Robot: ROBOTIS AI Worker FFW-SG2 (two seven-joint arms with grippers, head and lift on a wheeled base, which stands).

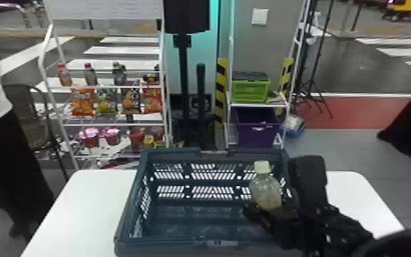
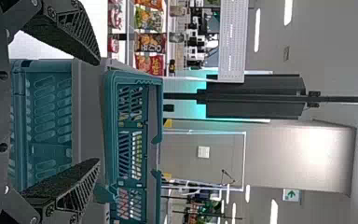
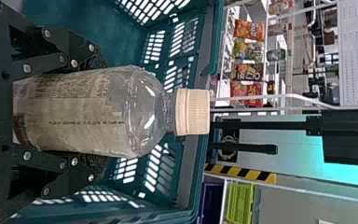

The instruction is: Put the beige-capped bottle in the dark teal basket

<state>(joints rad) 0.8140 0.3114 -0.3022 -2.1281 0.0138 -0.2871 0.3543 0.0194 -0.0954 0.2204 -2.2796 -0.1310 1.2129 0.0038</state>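
Head view: I can see the right claw [image 1: 270, 207] clamped on the beige-capped bottle [image 1: 265, 191], the cap standing above its grip. The dark teal basket [image 1: 167, 246] spreads mostly to the claw's left, on a white table [image 1: 88, 201]; whether the bottle touches the basket floor, I can't tell. Left wrist view: the left claw [image 2: 98, 111] has its fingers spread apart, with basket walls beyond them. Right wrist view: the right claw's fingers pinch the bottle's body from both sides, its cap beyond the fingers.
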